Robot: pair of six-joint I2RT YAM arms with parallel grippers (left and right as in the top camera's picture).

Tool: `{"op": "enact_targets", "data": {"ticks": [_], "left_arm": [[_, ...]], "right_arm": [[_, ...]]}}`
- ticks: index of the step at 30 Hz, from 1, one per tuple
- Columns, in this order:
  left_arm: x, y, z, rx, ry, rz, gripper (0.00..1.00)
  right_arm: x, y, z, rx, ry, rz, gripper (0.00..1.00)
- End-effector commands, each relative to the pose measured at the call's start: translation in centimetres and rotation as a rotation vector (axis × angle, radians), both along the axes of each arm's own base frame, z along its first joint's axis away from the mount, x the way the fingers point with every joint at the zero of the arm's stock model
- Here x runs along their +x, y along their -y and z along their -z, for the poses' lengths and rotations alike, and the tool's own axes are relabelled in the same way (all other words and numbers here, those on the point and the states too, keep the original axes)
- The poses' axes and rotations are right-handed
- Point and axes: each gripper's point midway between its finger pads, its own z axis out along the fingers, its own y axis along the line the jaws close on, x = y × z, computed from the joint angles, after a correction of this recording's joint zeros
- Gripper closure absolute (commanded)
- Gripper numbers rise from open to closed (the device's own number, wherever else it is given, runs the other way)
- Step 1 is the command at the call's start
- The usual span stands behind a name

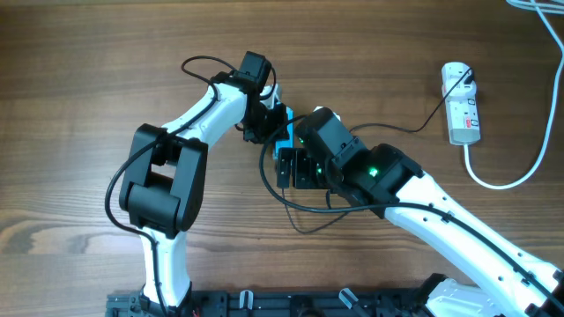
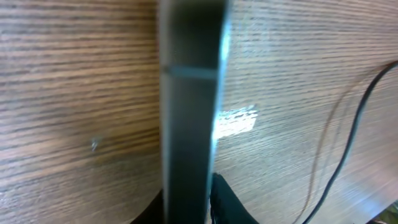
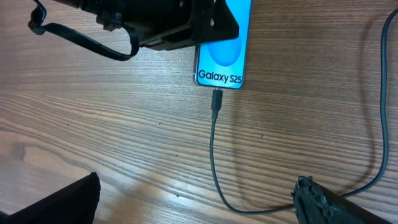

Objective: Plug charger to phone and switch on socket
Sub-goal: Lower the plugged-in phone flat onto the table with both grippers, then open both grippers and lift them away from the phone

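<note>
We look down on a brown wooden table (image 1: 88,53) with strong grain running across it. It fills every view, and nothing of the room shows past it.

Both arms meet near the middle. The left gripper (image 1: 264,121) sits right over the top end of the phone (image 3: 221,59), its dark body covering the upper screen. From here we cannot tell whether its jaws are clamped on the phone or only resting there. Its own camera gives us just a blurred dark upright bar (image 2: 189,112) against the wood, with a pale patch of glare beside it.

The right gripper (image 3: 196,180) hangs just short of the phone's bottom end, jaws spread wide with nothing in them. One finger (image 3: 71,199) sits low on the left of its view and the other low on the right.

Between them runs the charger (image 3: 212,155), a thin black line on the wood. Its plug tip (image 3: 217,101) meets the phone's bottom edge under the "Galaxy S25" text, though how deep it sits we cannot tell.

The socket (image 1: 462,110) lies at the far right of the table, well apart from the phone. The charger's other end leads to it and a thick white lead (image 1: 498,187) loops away from it. Its switch is too small to read.
</note>
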Motion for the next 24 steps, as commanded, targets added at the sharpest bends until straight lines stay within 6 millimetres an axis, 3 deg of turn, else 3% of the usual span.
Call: {"op": "enact_targets", "data": {"ticks": [1, 7, 12, 16, 21, 24], "left_arm": [[-0.3, -1.3, 1.6, 0.092, -0.009, -0.002, 0.73], [-0.5, -1.6, 1.7, 0.107, -0.017, -0.003, 0.66], [-0.9, -3.2, 2.2, 0.198, -0.025, -0.01, 0.59], [-1.2, -4.1, 2.4, 0.247, -0.036, -0.013, 0.45], [-1.4, -4.6, 2.4, 0.272, -0.041, -0.013, 0.04], [-1.4, -5.2, 2.4, 0.309, -0.036, -0.016, 0.0]], "right_arm": [[0.0, -0.4, -0.4, 0.019, -0.008, 0.008, 0.0], [-0.1, -0.2, -0.2, 0.015, -0.016, 0.012, 0.0], [-0.4, 0.1, 0.0, 0.001, -0.031, 0.016, 0.0], [-0.4, 0.6, 0.2, -0.019, -0.033, 0.024, 0.01], [-0.5, 0.9, 0.4, -0.035, -0.037, 0.026, 0.0], [-0.6, 1.0, 0.4, -0.041, -0.042, 0.026, 0.0]]}}
